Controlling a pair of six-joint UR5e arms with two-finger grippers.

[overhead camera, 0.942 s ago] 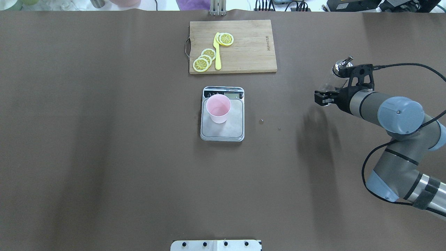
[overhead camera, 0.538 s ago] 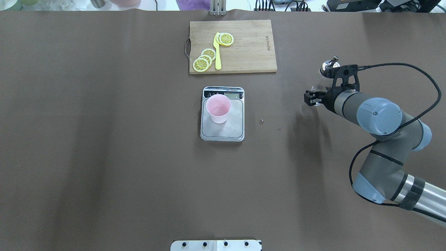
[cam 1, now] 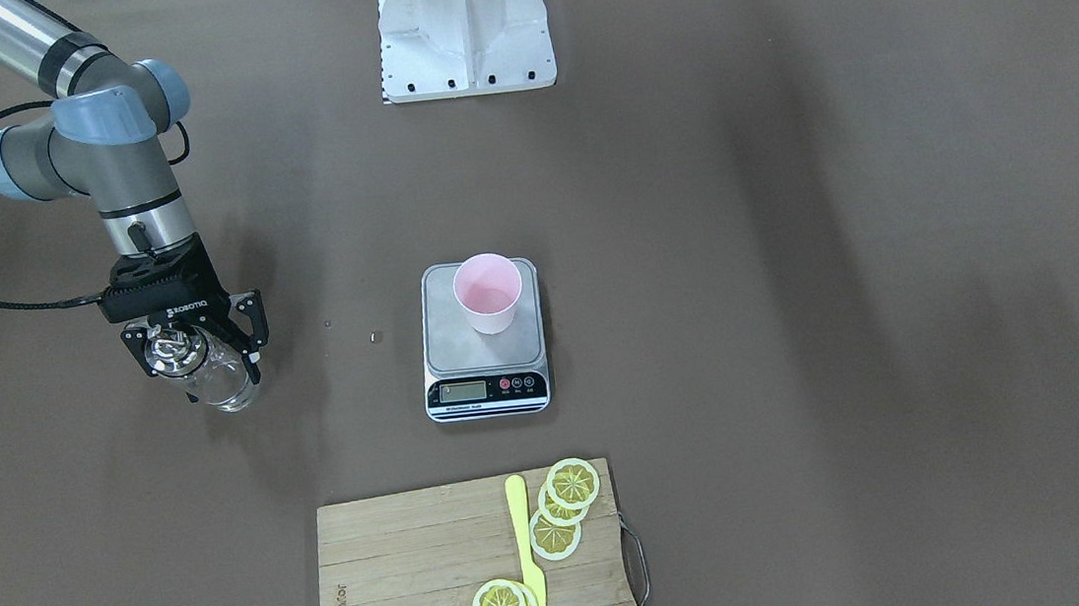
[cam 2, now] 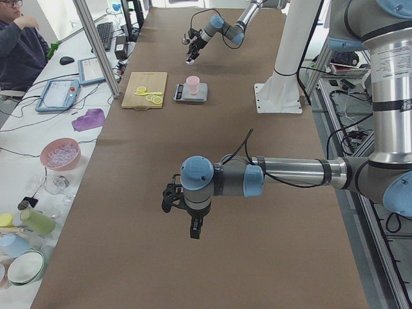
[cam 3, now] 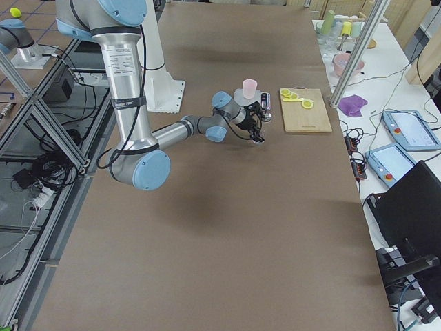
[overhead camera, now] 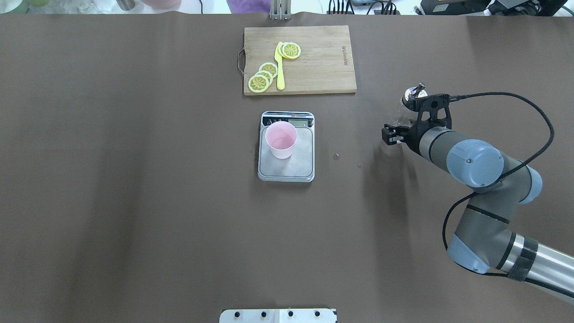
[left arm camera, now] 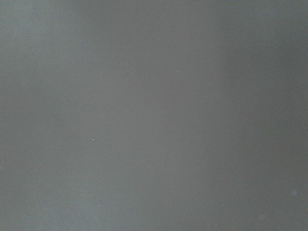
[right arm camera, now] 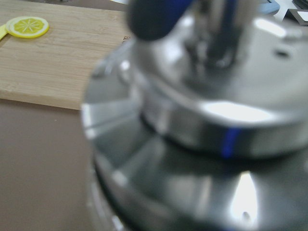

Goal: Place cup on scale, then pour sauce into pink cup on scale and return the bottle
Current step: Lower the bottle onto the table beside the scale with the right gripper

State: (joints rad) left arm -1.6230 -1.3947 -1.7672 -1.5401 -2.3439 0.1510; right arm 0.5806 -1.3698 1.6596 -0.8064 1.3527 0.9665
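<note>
In the overhead view one scale [overhead camera: 287, 167] lies at the middle of the frame, display strip toward the top. One cup [overhead camera: 281, 140] stands upright on the upper left part of its platform, mouth open, well inside the platform's edges.

Right of centre in that view, the right gripper [cam 1: 199, 361] has its two fingers closed on the glass body of the single bottle [cam 1: 223, 385], one on each side just under the silver cap. The bottle is well apart from the scale, at about the height of its display. Whether its base touches the table [overhead camera: 134, 179] cannot be told. In the right wrist view the blurred metal cap fills most of the frame.

At the top centre lies one wooden cutting board [overhead camera: 323, 67] bearing one yellow knife [overhead camera: 280, 72] and five lemon slices [overhead camera: 258, 83]: three overlapping left of the blade, two stacked right of it. Two tiny specks [overhead camera: 337, 155] lie between scale and bottle.

The left gripper [cam 2: 193, 228] shows only in the left side view, low and centre; its finger state cannot be told.
</note>
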